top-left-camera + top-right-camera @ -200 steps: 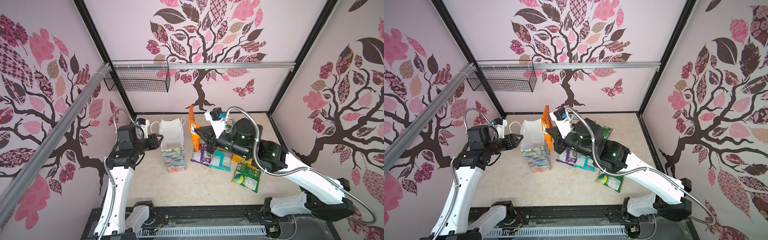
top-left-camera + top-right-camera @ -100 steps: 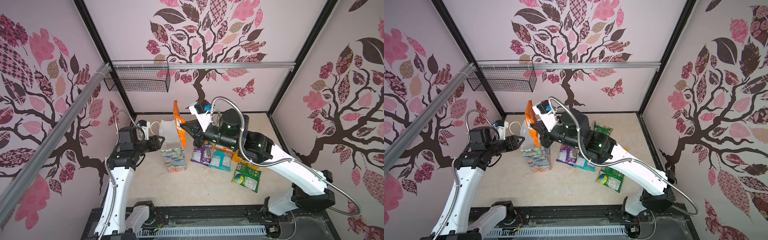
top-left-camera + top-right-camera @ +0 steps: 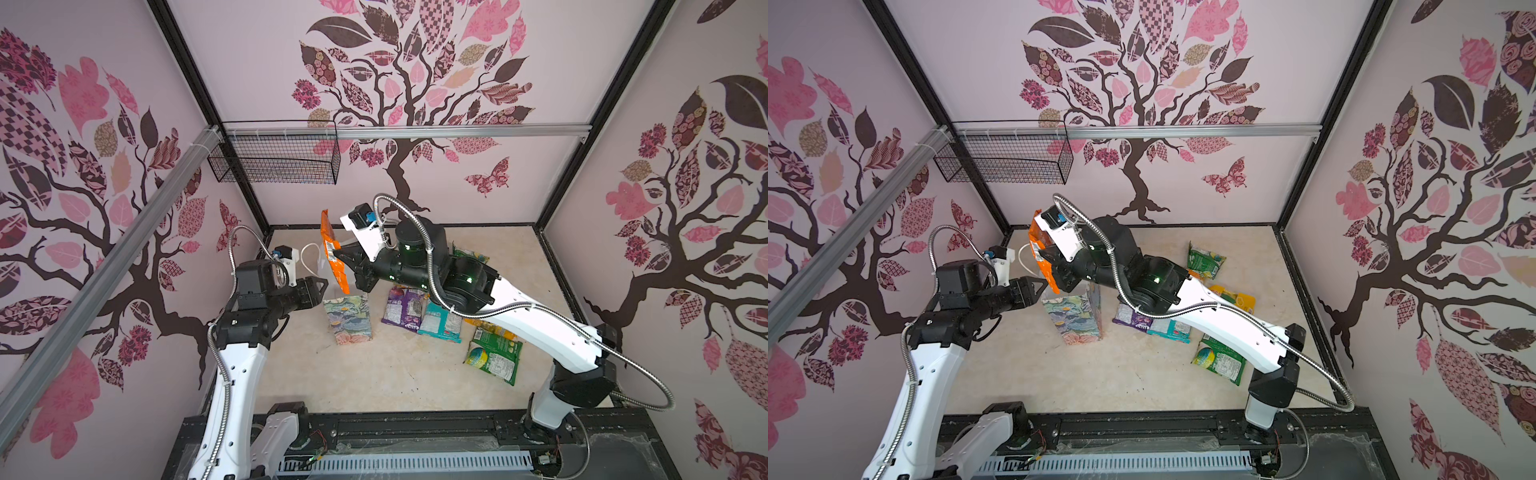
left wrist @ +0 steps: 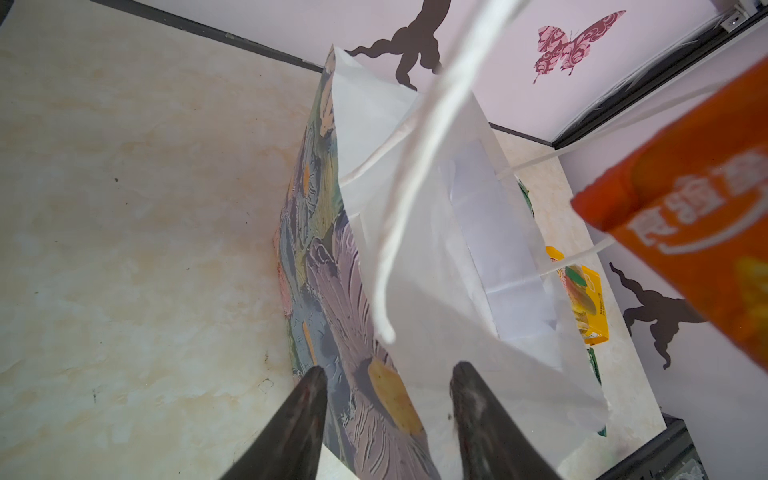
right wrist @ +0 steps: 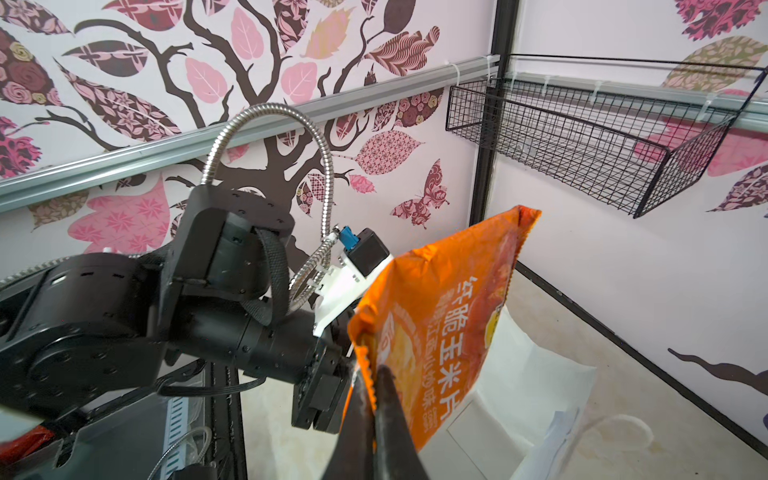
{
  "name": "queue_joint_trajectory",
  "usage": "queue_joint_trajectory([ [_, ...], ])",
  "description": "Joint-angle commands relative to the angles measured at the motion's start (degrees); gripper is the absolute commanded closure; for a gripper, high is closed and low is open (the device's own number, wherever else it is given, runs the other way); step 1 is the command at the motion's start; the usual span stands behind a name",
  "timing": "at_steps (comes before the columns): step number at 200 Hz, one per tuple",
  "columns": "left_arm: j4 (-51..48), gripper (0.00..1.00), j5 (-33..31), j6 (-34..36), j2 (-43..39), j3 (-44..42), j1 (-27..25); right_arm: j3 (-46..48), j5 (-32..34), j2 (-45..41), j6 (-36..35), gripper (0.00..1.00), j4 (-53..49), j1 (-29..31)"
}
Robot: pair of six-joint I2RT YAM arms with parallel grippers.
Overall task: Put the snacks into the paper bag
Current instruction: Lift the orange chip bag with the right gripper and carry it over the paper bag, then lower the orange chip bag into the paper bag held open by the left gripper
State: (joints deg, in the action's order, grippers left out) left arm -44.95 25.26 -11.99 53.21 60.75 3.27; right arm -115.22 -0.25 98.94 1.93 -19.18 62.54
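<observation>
We carry the orange packet [image 5: 449, 332], right gripper [image 5: 372, 370] clamped on it, over the paper bag [image 4: 415, 249], left gripper [image 4: 388, 368] parted astride its rim; next we lower and release.

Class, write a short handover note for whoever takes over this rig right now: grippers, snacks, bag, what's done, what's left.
Left gripper: open, jaws straddling the paper bag wall, not clamping it.
Right gripper: shut on the orange packet, held on edge above the bag's mouth.
On the table: purple packet, teal packet, yellow packet, near green packet, far green packet.
Done: none visibly bagged.
Left: drop the orange one in, then the rest.
</observation>
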Motion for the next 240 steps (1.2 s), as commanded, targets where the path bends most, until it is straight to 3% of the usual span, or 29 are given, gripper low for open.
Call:
queue_joint_trajectory([
  [1, 1.43, 0.46, -2.37, 0.73, -0.62, -2.5, -0.25, -3.84, 3.3, 2.41, -0.62, 1.0, -1.23, -0.19],
  [52, 2.66, 0.45, 1.27, 0.61, 1.61, -1.38, -0.24, -2.3, 7.53, 3.79, -2.32, 1.0, -0.96, -0.31],
  [163, 4.94, 0.44, 4.95, -2.76, 4.37, 1.74, -0.25, 1.6, 5.48, 4.43, 0.46, 1.0, 1.64, -2.69],
  [240, 6.28, 0.41, 4.04, -2.87, 5.12, 3.41, -0.22, 5.35, 5.07, 3.98, 1.51, 1.0, 3.52, -3.13],
])
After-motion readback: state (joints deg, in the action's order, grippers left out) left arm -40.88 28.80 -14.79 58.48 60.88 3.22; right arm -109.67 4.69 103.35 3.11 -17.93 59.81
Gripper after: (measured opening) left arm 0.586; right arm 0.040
